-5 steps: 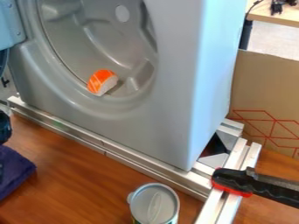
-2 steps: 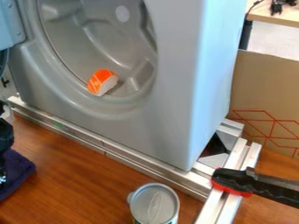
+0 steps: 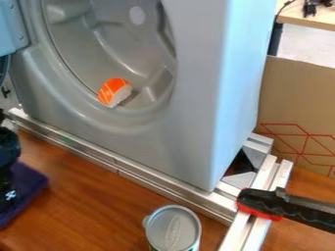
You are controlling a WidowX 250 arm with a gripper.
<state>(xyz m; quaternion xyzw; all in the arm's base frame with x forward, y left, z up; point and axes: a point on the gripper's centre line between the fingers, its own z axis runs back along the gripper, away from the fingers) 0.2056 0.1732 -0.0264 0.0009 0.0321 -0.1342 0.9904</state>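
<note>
The purple cloth (image 3: 31,185) has slid a little further into view across the worktop (image 3: 91,201), the gripper (image 3: 7,188) over it, so shifting it seems underway. I can't tell whether the jaws pinch it.

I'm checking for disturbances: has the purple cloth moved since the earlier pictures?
Yes, slightly: the purple cloth has shifted right in the view, toward the unmoved can.
</note>
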